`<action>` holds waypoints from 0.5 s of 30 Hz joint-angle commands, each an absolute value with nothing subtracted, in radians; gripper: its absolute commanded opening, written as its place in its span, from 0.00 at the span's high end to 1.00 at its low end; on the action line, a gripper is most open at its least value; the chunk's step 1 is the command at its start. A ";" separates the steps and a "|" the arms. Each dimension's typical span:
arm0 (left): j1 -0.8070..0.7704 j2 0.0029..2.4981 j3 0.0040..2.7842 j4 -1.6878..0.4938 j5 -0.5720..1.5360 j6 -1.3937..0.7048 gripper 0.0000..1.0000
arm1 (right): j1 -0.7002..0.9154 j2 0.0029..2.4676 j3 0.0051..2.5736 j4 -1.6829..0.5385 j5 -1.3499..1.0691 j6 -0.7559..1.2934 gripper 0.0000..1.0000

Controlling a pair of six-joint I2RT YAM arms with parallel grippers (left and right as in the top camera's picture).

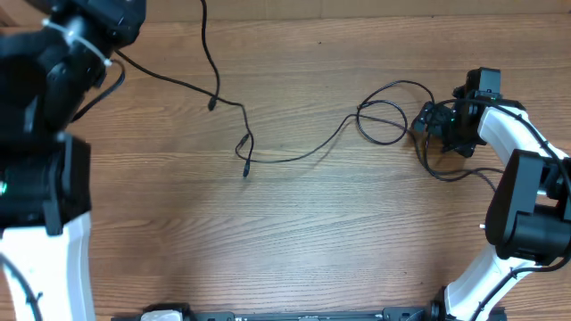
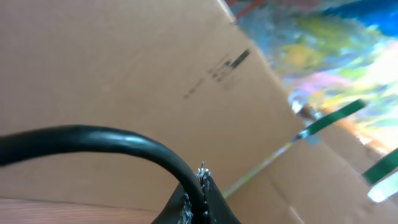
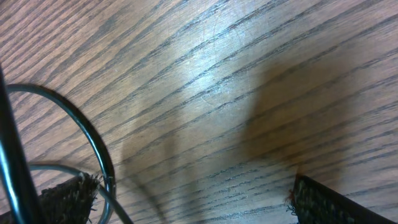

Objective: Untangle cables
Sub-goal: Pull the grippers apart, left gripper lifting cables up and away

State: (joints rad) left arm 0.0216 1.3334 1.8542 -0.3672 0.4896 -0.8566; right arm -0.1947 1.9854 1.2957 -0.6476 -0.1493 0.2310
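Observation:
Thin black cables lie across the wooden table. One cable [image 1: 169, 80] runs from my left gripper [image 1: 105, 52] at the top left towards the middle and ends in a small plug [image 1: 246, 170]. Another [image 1: 207, 45] comes down from the far edge. A third [image 1: 308, 152] curves right into loose loops [image 1: 382, 120] beside my right gripper [image 1: 439, 125]. In the left wrist view the fingers [image 2: 200, 198] are shut on a black cable [image 2: 93, 138] arching to the left. In the right wrist view my right gripper [image 3: 193, 199] stands open just above the wood, nothing between its pads, with a cable loop [image 3: 93, 137] touching its left pad [image 3: 62, 199].
A cardboard box [image 2: 124, 62] fills the left wrist view behind the held cable. The right arm's white links [image 1: 526, 205] stand at the right edge, with more thin black loops [image 1: 451, 171] below its wrist. A dark rail [image 1: 294, 316] runs along the table's front edge.

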 commanded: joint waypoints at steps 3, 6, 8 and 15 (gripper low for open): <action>-0.006 1.459 1.869 -0.401 0.672 -0.472 0.96 | -0.184 2.005 1.280 -0.653 -0.185 0.236 0.00; -0.021 1.531 1.869 -0.383 0.719 -0.543 0.96 | -0.184 2.005 1.280 -0.653 -0.185 0.236 0.00; -0.028 1.583 1.869 -0.347 0.719 -0.630 0.96 | -0.184 2.005 1.276 -0.653 -0.186 0.236 0.00; -0.070 1.718 1.869 0.003 0.888 -0.724 0.96 | -0.184 2.005 1.271 -0.653 -0.185 0.236 0.00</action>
